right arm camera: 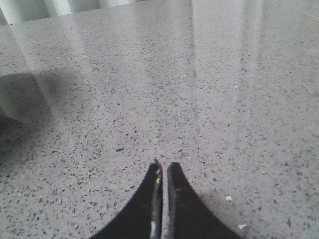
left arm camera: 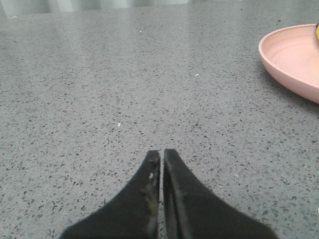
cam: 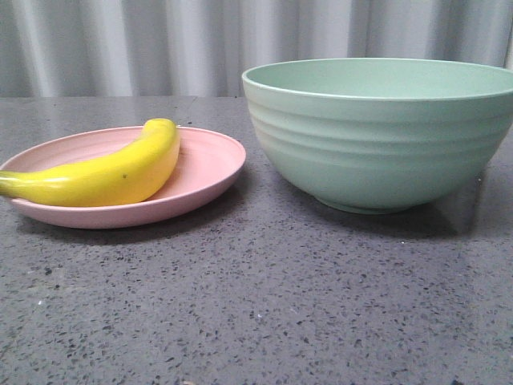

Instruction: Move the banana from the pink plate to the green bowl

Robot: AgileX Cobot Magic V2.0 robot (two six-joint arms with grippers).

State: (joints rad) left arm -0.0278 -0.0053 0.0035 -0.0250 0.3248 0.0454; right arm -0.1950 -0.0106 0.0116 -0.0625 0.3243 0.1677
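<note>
A bright yellow banana (cam: 112,172) lies curved on the pale pink plate (cam: 212,164) at the left of the front view. To its right stands the large mint-green bowl (cam: 377,136), ridged outside, its inside partly hidden from here. Neither gripper shows in the front view. My left gripper (left arm camera: 162,152) is shut with nothing in it, low over bare table; the pink plate (left arm camera: 291,59) sits ahead of it and off to one side, with a sliver of banana (left arm camera: 317,31) at the frame edge. My right gripper (right arm camera: 163,165) is shut and empty over bare table.
The table is dark grey speckled stone (cam: 264,305). A pale pleated curtain (cam: 160,40) hangs behind it. A dark shadow (right arm camera: 20,104) lies on the table at the side of the right wrist view.
</note>
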